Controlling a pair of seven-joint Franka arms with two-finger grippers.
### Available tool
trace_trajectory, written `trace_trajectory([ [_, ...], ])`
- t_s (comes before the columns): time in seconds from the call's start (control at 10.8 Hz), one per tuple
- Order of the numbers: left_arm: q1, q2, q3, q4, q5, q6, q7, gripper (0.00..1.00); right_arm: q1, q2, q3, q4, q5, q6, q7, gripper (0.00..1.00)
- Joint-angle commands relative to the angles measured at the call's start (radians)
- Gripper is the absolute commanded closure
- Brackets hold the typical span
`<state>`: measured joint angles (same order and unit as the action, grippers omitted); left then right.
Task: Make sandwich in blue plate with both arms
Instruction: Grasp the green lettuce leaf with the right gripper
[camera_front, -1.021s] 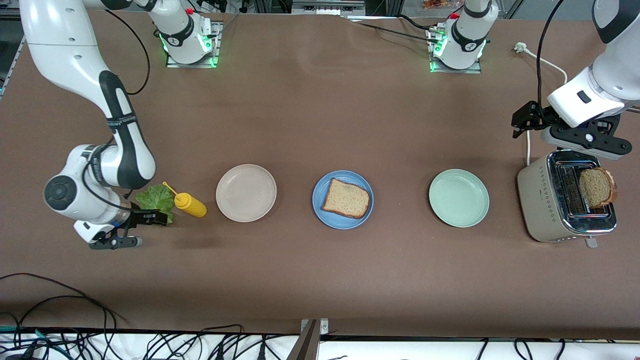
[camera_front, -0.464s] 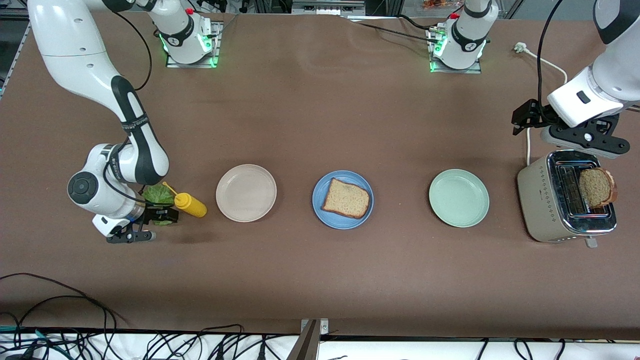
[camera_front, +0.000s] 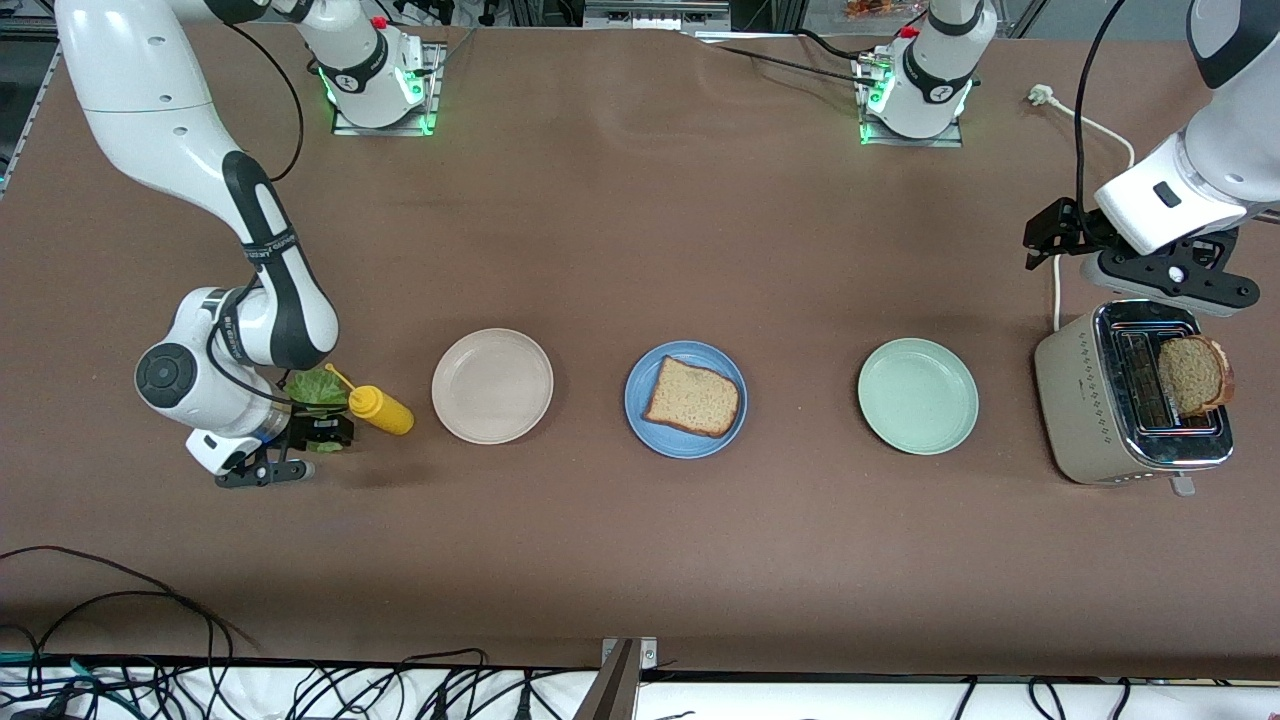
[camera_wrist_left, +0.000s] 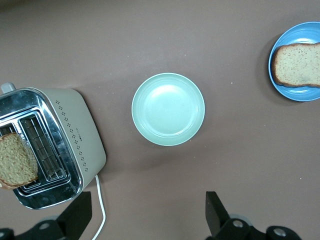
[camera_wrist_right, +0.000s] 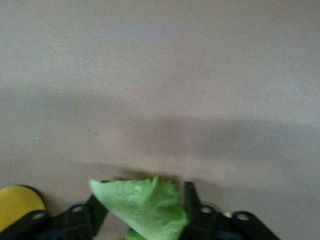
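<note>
Table (camera_front: 640, 240): a wide brown surface was seen from above, with both arm bases bolted along its upper edge and lit green.
Room: a tangle of black cables (camera_front: 120, 660) was strung along the table edge nearest the front camera; a white cord (camera_front: 1085, 125) was laid by the toaster.
Plates: three were set in a row, the beige plate (camera_front: 492, 386) toward the right arm's end, the blue plate (camera_front: 686, 399) in the middle, the green plate (camera_front: 918, 396) toward the left arm's end.
Bread: one slice (camera_front: 692, 396) was laid flat on the blue plate; a second slice (camera_front: 1195, 375) was stood up in a slot of the toaster (camera_front: 1130, 405).
Lettuce (camera_front: 318, 390): it was found at the right arm's end, just beside a yellow bottle (camera_front: 378, 408).
Right gripper (camera_wrist_right: 145, 212): it was lowered at the lettuce, with a finger (camera_wrist_right: 191, 200) on each side of the leaf; whether the leaf was pinched cannot be told.
Left gripper (camera_wrist_left: 149, 212): it was held over the toaster with its fingers spread wide and nothing between them.
Change: over the last second the right arm was moved toward the bottle and down onto the lettuce, so that most of the leaf was covered; the left arm, plates and bread were left as they were.
</note>
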<state>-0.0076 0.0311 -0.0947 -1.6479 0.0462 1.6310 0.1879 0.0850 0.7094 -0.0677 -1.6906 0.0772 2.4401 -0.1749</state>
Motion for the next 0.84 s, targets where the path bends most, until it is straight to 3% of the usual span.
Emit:
trace_trajectory([
  [0.0, 0.0, -0.013, 0.007, 0.002, -0.023, -0.016, 0.011, 0.0, -0.004, -0.034, 0.005, -0.017, 0.021, 0.007, -0.063, 1.0],
  [0.74, 0.0, -0.01, 0.007, 0.002, -0.023, -0.022, 0.013, 0.0, -0.007, -0.235, 0.013, 0.037, 0.021, -0.298, -0.081, 1.0],
])
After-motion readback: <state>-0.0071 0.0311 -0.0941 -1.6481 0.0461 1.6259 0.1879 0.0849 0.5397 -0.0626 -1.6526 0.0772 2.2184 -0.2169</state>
